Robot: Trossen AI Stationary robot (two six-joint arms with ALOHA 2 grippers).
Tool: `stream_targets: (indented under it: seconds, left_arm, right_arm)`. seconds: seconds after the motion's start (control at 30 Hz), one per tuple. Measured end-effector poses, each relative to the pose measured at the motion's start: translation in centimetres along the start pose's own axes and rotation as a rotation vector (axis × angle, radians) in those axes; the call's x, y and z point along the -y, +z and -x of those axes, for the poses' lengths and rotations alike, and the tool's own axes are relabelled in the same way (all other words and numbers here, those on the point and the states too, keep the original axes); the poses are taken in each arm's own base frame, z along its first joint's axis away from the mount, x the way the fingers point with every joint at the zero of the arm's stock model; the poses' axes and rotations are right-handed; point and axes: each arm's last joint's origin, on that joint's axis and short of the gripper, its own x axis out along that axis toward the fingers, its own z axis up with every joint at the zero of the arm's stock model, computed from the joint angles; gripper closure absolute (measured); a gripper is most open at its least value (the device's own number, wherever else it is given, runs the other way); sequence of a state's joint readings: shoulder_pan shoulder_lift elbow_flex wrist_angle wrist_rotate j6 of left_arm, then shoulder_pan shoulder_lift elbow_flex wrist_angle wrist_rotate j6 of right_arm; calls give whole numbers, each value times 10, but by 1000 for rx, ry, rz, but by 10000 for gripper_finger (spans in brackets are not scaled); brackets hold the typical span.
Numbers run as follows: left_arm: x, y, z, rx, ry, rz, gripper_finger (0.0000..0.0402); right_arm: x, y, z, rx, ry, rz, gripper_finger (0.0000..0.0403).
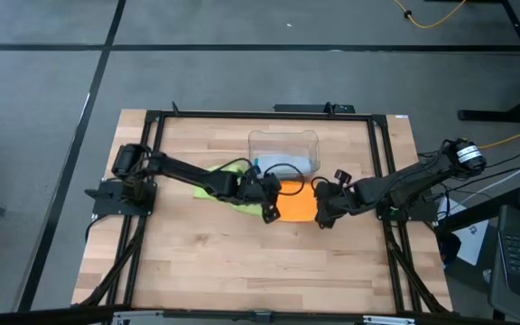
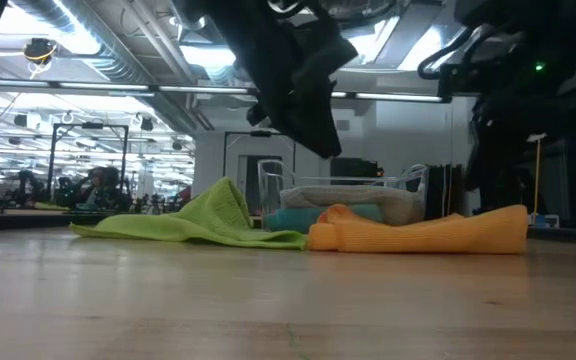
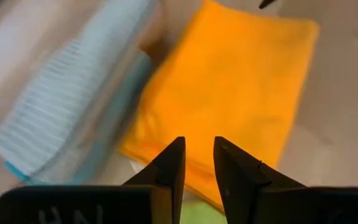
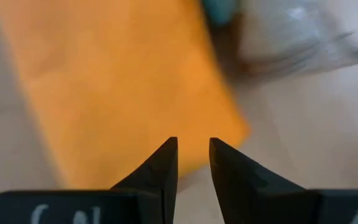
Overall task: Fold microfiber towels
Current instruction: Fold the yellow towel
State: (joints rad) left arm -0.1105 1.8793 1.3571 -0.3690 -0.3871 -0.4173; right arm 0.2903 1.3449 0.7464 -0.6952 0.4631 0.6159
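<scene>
Both grippers hang just above the orange towel (image 1: 298,202) with nothing between their fingers. From its wrist camera the left gripper (image 3: 197,163) shows its two dark fingers parted by a narrow gap, empty, over one edge of the folded orange cloth; in the high view it (image 1: 269,204) sits at that towel's left side. Opposite it, the right gripper (image 4: 192,158) also holds its fingers slightly apart and empty, above the opposite edge of the same towel, at its right side from overhead (image 1: 321,209).

Folded into a thick rectangle, the orange towel lies flat on the table near its middle. Touching its left end, the lime green towel (image 2: 200,222) is rumpled, with one part standing up in a peak. Behind them, toward the table's far edge, stands the clear plastic bin (image 1: 283,150), and in the low view a teal blue towel (image 2: 303,217) and a pale grey-blue towel (image 2: 393,205) lie inside the bin, directly behind the orange one.

Light wooden planks make up the table (image 1: 242,262), which is framed by black rails. Around it the floor is grey with dark lines, and a yellow cable (image 1: 436,11) runs along it. Beyond the table, the low view shows a bright hall with ceiling ducts, strip lights and equipment racks.
</scene>
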Motion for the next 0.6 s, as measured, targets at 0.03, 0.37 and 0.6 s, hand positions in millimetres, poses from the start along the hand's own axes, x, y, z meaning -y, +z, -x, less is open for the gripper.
stream_targets:
  seconds: [0.03, 0.37, 0.6]
  left_arm:
    - [2, -1, 1, -6, -9, -7, 326]
    - [22, -11, 7, -14, -50, -49, 326]
    - [31, -17, 9, -19, -69, -78, 326]
  right_arm:
    - [-1, -1, 0, -12, 23, 0, 308]
    - [-18, -8, 9, 14, 99, 1, 308]
    - [-24, -6, 12, 75, 129, 19, 308]
